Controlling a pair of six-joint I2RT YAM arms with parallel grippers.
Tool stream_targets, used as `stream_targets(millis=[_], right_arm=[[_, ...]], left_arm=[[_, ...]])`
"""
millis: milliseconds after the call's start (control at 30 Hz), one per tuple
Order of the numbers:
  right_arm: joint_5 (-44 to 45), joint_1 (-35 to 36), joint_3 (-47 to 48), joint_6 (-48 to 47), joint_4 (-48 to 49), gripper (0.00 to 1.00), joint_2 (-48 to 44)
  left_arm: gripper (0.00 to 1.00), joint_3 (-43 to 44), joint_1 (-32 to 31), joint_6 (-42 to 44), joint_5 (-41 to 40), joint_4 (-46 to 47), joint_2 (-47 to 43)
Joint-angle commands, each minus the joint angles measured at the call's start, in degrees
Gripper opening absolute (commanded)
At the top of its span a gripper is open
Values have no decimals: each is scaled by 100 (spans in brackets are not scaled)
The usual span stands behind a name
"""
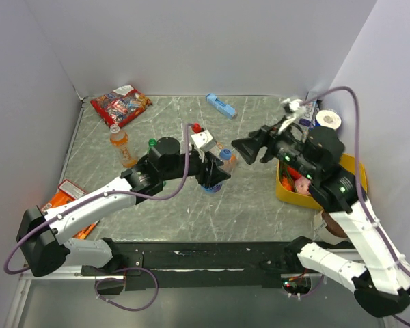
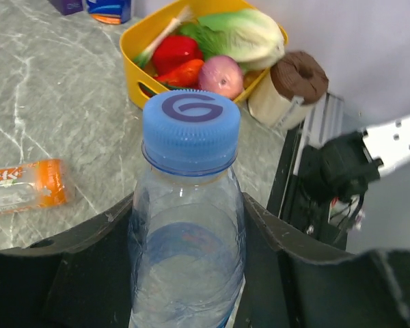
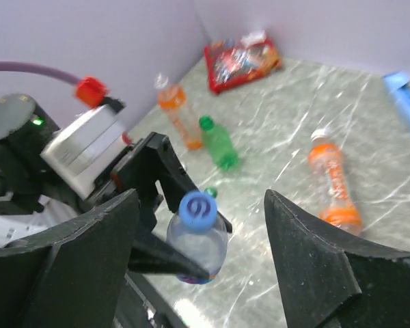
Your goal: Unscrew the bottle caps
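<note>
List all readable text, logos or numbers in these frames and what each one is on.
"G": a swirl-style logo on the blue cap of the clear bottle.
Too small to read: print on the red snack bag.
Too blurred to read: label on the lying orange bottle.
Too small to read: label on the standing orange bottle.
Nothing legible: the blue box.
</note>
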Motion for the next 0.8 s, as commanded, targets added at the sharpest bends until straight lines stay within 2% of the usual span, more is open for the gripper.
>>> stream_targets(millis=[0,233,400,700,733,767], right_arm=[[-798,-76,40,190,-462,80,463],[-1211,-68,-294,550,-164,77,674],[-1580,-59,-637,797,231,70,727],[-1748,-59,-857,815,390,26,798],[-1722,-59,-857,797,373,15,797],[-1643,-59,-857,788,355,9,797]], left_arm=[[57,320,-65,754,223,-420,13],[57,311,-135,799,30,-526,66],[56,250,-144,781,-269,-517,101],[54,215,-153,772,-524,-500,75],[57,180,-144,798,-507,-508,74],[59,171,-153,807,-515,-517,66]])
